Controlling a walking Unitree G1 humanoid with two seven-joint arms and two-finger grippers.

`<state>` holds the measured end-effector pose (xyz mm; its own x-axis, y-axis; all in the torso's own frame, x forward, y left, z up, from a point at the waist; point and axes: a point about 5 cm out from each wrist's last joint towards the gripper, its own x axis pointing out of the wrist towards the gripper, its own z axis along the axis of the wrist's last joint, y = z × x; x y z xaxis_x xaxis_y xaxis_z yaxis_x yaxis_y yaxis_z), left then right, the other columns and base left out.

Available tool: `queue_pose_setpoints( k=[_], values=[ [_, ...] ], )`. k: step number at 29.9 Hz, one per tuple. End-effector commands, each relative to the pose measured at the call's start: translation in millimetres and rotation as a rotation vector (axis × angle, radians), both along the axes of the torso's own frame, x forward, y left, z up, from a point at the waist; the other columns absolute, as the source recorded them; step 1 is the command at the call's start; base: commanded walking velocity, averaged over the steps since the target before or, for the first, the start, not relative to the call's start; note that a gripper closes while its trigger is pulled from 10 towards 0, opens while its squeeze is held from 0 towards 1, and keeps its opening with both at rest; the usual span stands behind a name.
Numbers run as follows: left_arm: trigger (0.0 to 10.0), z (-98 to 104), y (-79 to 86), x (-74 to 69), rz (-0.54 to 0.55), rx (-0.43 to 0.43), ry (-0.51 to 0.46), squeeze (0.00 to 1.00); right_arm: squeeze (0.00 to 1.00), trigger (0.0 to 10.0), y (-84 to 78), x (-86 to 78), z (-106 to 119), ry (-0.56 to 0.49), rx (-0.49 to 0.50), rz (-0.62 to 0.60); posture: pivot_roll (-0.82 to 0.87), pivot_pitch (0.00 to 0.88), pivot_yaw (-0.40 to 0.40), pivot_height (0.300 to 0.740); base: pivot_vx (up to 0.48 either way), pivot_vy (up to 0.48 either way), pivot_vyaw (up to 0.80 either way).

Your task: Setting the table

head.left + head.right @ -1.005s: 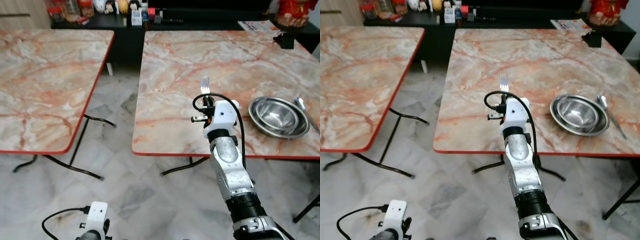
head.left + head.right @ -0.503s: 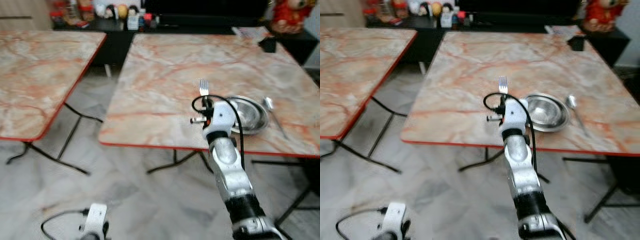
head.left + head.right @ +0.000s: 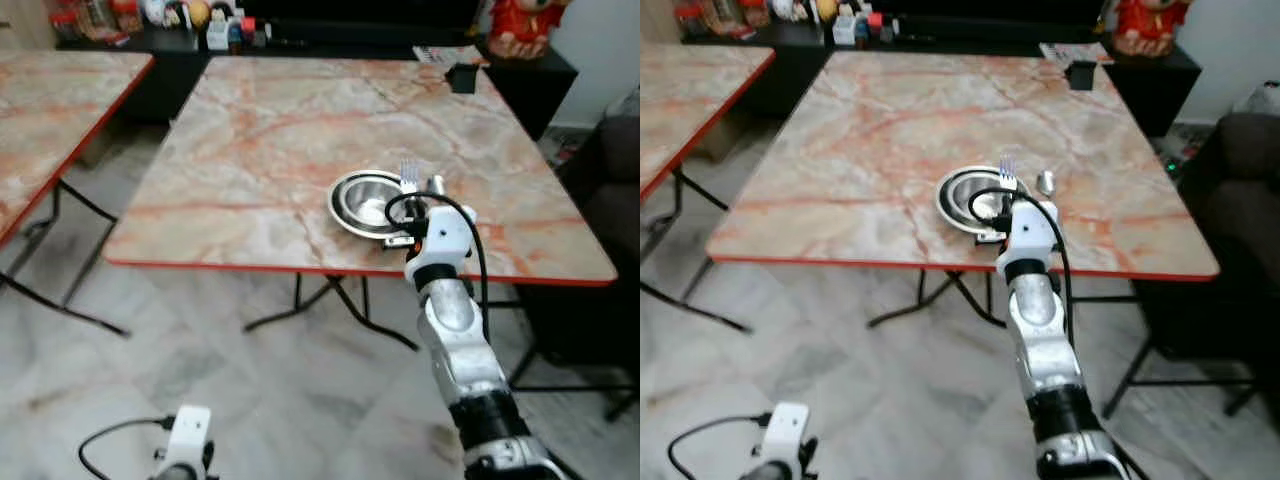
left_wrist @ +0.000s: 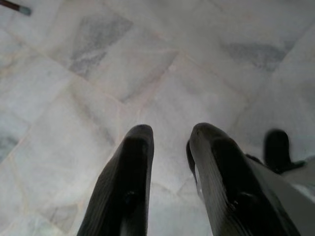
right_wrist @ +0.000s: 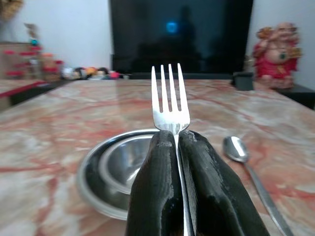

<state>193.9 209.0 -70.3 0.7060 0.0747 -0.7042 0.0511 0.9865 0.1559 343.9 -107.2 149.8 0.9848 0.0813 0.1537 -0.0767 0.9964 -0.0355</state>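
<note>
My right gripper (image 3: 411,190) is shut on a silver fork (image 5: 170,103), tines pointing up and away, held just over the near edge of the marble table (image 3: 250,130). Right behind it sits a steel bowl on a steel plate (image 3: 362,203). A spoon (image 5: 246,162) lies on the table to the right of the bowl (image 3: 970,195). My left gripper (image 4: 170,142) hangs low over the tiled floor with its fingers a little apart and nothing between them.
A second marble table (image 3: 50,110) stands to the left, across a gap of tiled floor. A dark sofa (image 3: 1240,200) is at the right. A black sideboard (image 3: 330,35) with small items and a red figurine (image 3: 515,25) runs along the back.
The camera has swung right and slightly back, so the table with the bowl now sits in the middle. The fork stays in my right gripper, now directly before the bowl.
</note>
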Motion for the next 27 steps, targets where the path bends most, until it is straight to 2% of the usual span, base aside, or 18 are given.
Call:
queue_pose_setpoints(
  k=[1,4,18,27],
  values=[
    [10.0,-2.3,0.2,-3.7,-0.002,0.004,0.018,0.0,0.0,10.0,-3.6,1.4,5.4,-0.017,-0.003,-0.005,0.0,0.132,-0.001,0.74,0.244,-0.412,0.0],
    [10.0,-2.4,0.4,-4.0,0.002,0.005,0.018,0.0,0.0,10.0,-3.6,1.1,5.0,-0.016,-0.003,-0.005,0.0,0.132,-0.001,0.74,0.252,-0.349,0.0],
    [10.0,-0.1,1.2,-1.1,0.028,-0.003,-0.011,0.0,0.0,10.0,-5.2,0.6,5.3,-0.017,0.013,-0.01,0.0,0.129,-0.005,0.74,0.0,0.0,0.0],
    [10.0,0.8,2.4,0.0,0.025,0.003,-0.014,0.0,0.0,10.0,-4.0,0.0,4.8,-0.014,0.022,-0.01,0.0,0.13,-0.001,0.74,0.344,0.0,0.0]
  ],
)
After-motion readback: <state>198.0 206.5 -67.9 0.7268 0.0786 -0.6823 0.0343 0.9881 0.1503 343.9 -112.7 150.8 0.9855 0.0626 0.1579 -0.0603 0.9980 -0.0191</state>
